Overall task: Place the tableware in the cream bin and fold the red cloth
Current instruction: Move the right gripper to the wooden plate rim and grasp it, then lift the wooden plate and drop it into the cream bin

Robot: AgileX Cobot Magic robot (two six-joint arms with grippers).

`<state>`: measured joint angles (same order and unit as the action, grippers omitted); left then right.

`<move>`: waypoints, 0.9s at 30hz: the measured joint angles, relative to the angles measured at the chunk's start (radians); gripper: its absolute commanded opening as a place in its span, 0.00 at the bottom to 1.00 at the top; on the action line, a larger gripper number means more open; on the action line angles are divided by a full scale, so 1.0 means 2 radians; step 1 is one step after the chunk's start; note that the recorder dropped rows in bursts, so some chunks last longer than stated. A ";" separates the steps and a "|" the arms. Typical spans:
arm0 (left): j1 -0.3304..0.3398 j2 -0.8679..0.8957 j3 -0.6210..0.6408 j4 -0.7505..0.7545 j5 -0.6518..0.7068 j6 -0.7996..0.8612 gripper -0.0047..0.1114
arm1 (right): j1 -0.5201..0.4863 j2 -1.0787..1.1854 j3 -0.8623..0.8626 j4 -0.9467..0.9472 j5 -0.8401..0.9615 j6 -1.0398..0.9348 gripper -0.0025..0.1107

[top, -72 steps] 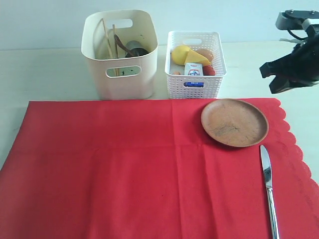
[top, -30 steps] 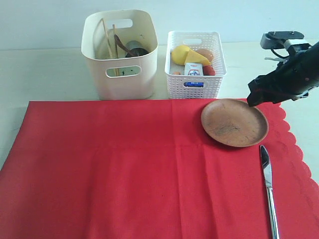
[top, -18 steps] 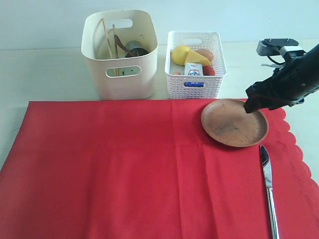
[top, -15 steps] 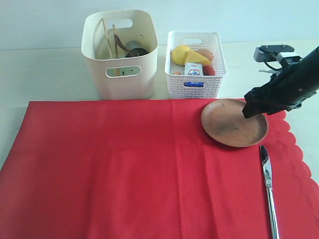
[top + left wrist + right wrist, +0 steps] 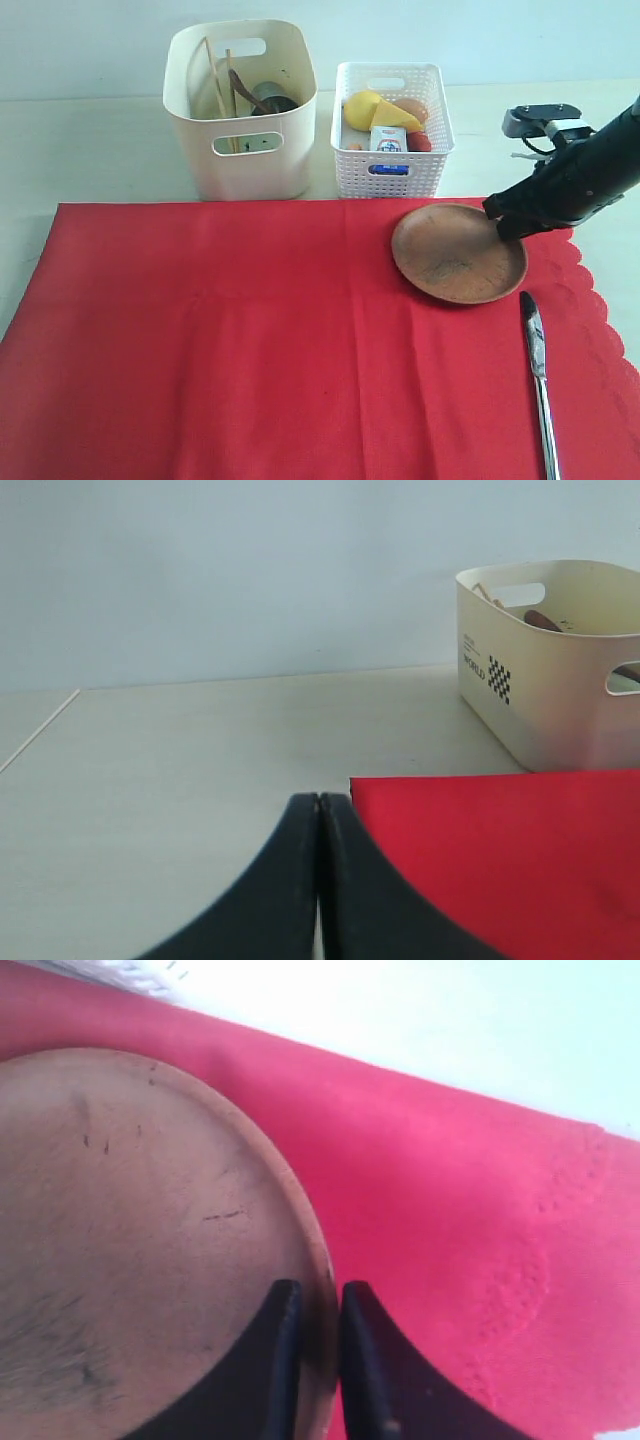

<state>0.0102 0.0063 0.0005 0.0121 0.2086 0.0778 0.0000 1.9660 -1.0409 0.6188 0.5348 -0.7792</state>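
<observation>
The round brown plate lies on the red cloth at the right. My right gripper is closing on the plate's far right rim, one finger inside the rim and one outside, as the right wrist view shows. A silver knife lies on the cloth near its scalloped right edge. The cream bin stands behind the cloth and holds chopsticks, a dark spoon and a steel cup. My left gripper is shut and empty, beside the cloth's corner.
A white lattice basket with food items and a small carton stands right of the cream bin, just behind the plate. The pale table runs around the cloth.
My right gripper came down from the right onto the plate's rim and is closing on it. The plate has slid a little to the left.
</observation>
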 measured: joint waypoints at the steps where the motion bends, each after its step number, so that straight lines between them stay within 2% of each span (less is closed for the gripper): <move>1: 0.000 0.000 0.000 0.000 0.000 0.000 0.04 | 0.000 0.000 0.000 0.002 0.001 0.000 0.02; 14: 0.000 0.000 0.000 0.000 0.000 0.000 0.04 | 0.000 -0.056 0.000 0.015 0.054 -0.005 0.02; 27: 0.000 0.000 0.000 0.000 0.000 0.000 0.04 | 0.000 -0.081 -0.016 0.081 0.136 -0.065 0.02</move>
<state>0.0102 0.0063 0.0005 0.0121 0.2086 0.0778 0.0000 1.8030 -1.0725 0.7803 0.8071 -0.9097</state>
